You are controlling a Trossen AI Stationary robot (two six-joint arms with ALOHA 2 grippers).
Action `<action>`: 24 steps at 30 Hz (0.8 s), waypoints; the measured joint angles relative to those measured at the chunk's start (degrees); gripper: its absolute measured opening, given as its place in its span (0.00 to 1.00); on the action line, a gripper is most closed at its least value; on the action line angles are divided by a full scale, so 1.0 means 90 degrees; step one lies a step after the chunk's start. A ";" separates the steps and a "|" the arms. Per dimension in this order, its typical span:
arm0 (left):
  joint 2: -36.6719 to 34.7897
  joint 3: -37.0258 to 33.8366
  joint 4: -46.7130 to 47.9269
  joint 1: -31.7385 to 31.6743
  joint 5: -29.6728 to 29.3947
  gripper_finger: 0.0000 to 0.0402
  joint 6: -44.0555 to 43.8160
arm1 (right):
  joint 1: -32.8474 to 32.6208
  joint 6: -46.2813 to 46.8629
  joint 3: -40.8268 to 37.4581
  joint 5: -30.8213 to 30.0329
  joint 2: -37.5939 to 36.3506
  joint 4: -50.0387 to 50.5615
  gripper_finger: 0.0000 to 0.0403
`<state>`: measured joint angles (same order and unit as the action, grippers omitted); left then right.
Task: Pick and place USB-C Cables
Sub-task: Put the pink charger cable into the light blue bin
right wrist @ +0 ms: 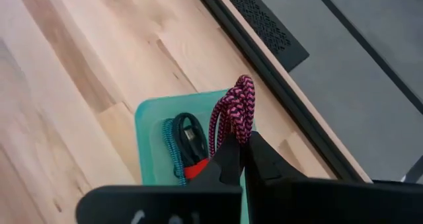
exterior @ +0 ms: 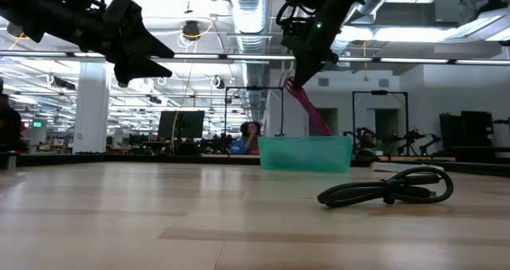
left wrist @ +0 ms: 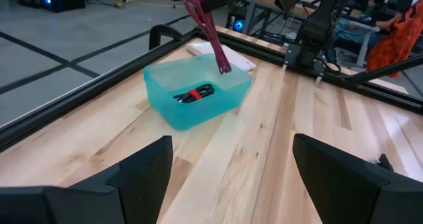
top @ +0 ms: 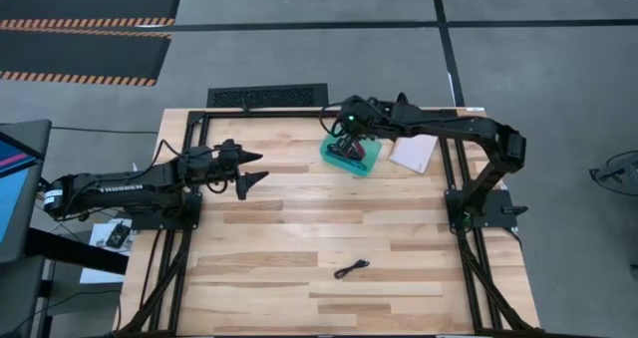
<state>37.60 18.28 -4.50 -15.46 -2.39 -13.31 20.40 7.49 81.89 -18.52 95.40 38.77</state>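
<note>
My right gripper (right wrist: 243,154) hangs over the teal tray (top: 367,165) near the table's far edge, shut on the magenta-purple cable (left wrist: 208,29). In the tray lie the light blue cable (right wrist: 173,148) and the black cable with red (right wrist: 192,141). The all-black cable (top: 351,269) lies by itself on the wood toward the near edge, also seen in the low view (exterior: 388,187). My left gripper (top: 249,173) is open, raised above the table's left part, away from the tray. My right gripper pinches the magenta-purple cable bundle between its two fingers close to one looped end (right wrist: 234,118), which sticks out past the fingertips. The fingers come from above, pointing down. The bundle hangs slanting below them (exterior: 307,107), its lower end (left wrist: 225,69) down inside the tray.
A flat pale packet (top: 412,154) lies just right of the tray at the far edge. A black frame rail (left wrist: 79,95) borders the table. Bare wood stretches between the tray and the all-black cable. People and machines show in the room beyond.
</note>
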 joint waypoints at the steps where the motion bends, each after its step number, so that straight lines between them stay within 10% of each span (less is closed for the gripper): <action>1: 0.0000 0.0000 0.0019 -0.0002 0.0000 0.75 -0.0004 | 0.0000 0.0005 0.0000 0.0002 0.0090 -0.0100 0.01; 17: 0.0085 0.0000 0.0142 0.0002 0.0000 0.75 -0.0050 | 0.0051 -0.0048 -0.0016 0.0216 0.1211 0.0018 0.04; 24: 0.0196 -0.0002 0.0157 0.0002 0.0002 0.75 -0.0053 | 0.0036 -0.0243 -0.0019 0.0366 0.1418 -0.0068 0.22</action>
<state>39.37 18.26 -3.08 -15.44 -2.38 -13.79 20.73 5.30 81.71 -15.22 108.16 38.15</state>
